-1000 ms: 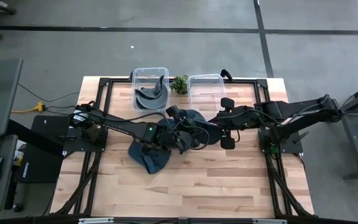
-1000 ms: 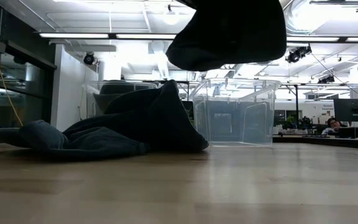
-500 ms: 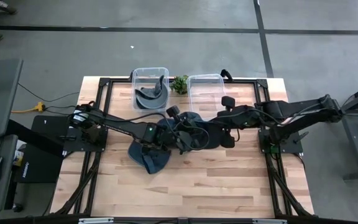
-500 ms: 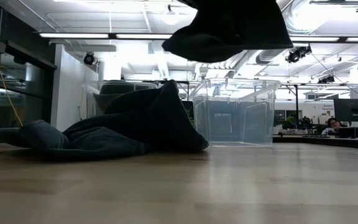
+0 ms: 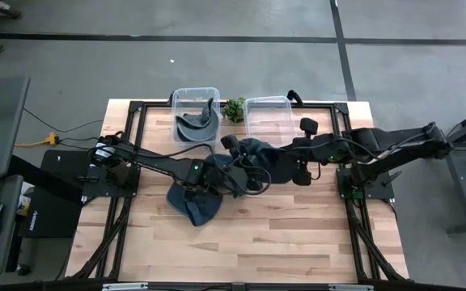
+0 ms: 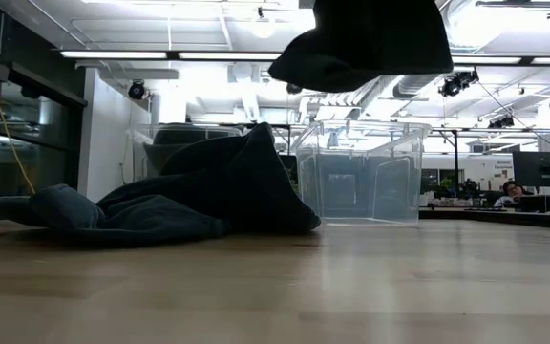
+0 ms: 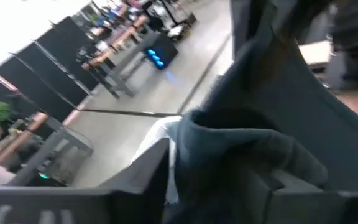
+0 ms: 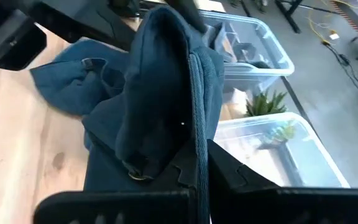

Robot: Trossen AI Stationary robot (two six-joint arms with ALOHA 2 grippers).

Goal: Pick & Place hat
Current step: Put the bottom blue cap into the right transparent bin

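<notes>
A dark blue hat hangs in the air between my two grippers, above the middle of the table; the low view shows it lifted clear. My left gripper is opening on its left side, my right gripper is shut on its right side. A pile of more blue hats lies on the table under the left arm, also seen in the low view as a heap. One hat lies in the left clear bin. The right clear bin holds nothing that I can see. My left gripper is opening around a thick fold of the hat's cloth, which lies in the gap between its fingers; which part of the hat that is I cannot tell. The hat is lifted clear of the table. My right gripper pinches the hat's seamed edge between its two fingers, coming level from the table's right. The hat stands up beyond the fingers, and its far end reaches the left gripper.
A small green plant stands between the two bins at the far edge. The black frame rails run along the table's sides. Bare wood lies toward the near edge.
My right gripper has moved toward the table's right and far edge, toward the right bin, drawing the hat with it. In the low view the hat has shifted sideways and risen a little. The pile on the table has stayed still.
</notes>
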